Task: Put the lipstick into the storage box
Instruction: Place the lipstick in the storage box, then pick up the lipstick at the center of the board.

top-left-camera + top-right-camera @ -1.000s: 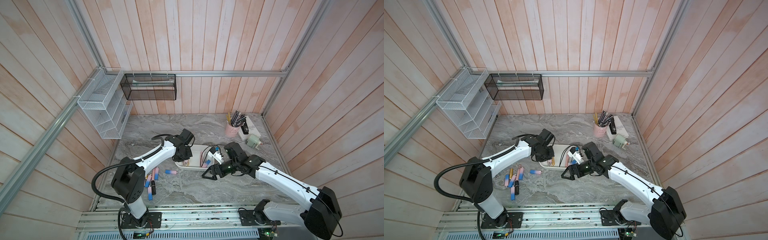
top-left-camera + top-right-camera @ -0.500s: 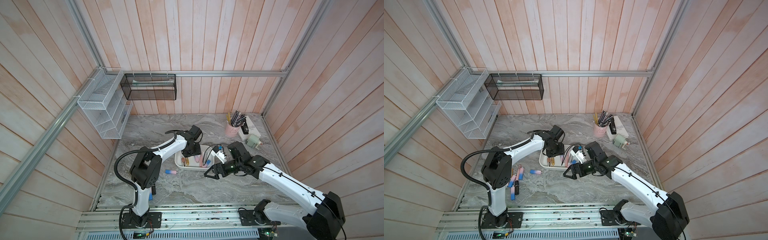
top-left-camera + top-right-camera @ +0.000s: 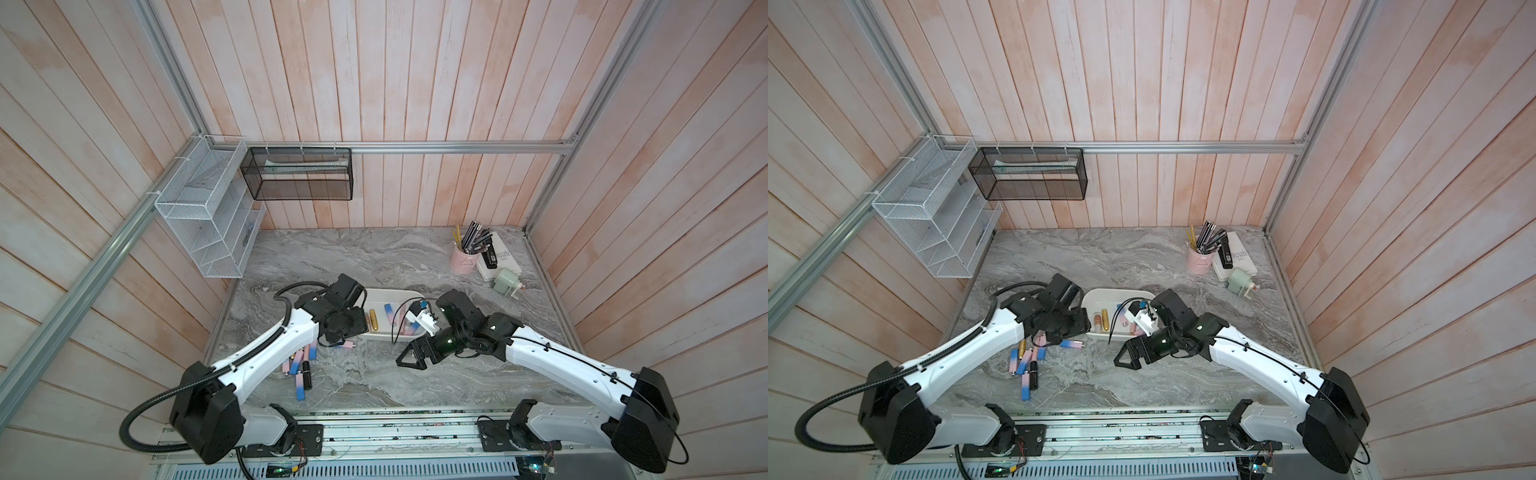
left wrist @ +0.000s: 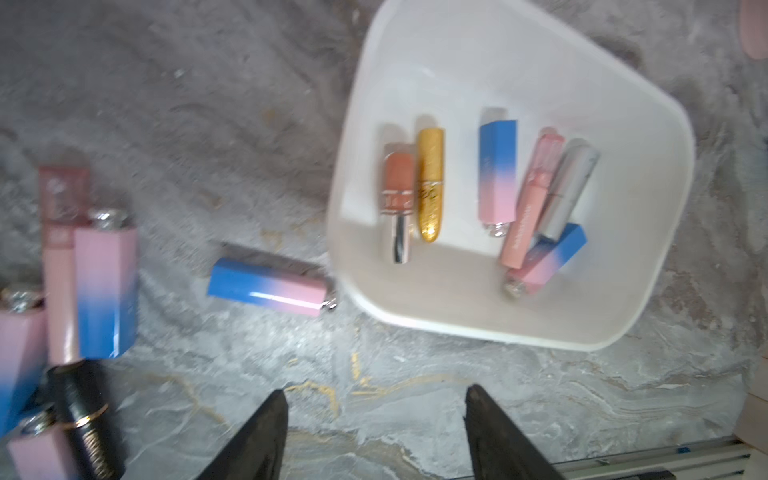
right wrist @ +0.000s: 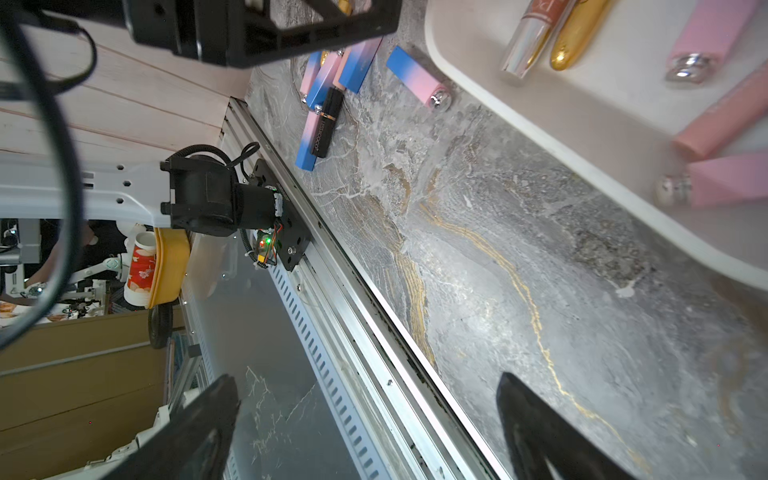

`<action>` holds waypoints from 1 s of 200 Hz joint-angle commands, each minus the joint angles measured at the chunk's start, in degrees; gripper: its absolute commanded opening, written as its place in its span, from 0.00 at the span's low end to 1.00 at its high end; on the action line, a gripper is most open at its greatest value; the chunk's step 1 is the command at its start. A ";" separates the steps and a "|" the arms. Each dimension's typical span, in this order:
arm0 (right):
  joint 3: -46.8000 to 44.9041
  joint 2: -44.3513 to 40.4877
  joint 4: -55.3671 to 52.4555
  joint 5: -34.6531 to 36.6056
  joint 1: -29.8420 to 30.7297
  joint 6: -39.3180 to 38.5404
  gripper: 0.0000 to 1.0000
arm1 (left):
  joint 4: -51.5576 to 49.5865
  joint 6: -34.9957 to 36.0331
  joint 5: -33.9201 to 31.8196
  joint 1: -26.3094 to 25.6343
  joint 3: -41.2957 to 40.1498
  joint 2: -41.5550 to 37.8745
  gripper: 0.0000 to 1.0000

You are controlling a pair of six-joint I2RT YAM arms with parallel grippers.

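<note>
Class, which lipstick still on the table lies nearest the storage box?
The blue-and-pink lipstick lying alone, silver end right by the box rim. The rest sit in a pile farther off.

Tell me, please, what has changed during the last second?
The left gripper swung over the box, opened its fingers, likely adding one to the lipsticks inside, then drew back toward the pile. The right gripper stayed open near the box; box and pile did not move.
</note>
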 commanded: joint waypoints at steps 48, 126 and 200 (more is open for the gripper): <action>7.70 7.70 5.26 7.19 10.74 4.58 0.98 | -2.86 -7.66 -2.09 0.63 -14.17 -13.44 0.71; 10.20 9.63 7.82 9.99 13.71 8.10 0.98 | -2.57 -8.17 -3.37 3.00 -20.57 -18.87 0.72; 6.00 5.85 8.92 11.25 13.64 9.90 0.98 | -4.08 -9.43 -8.60 5.73 -19.77 -13.45 0.73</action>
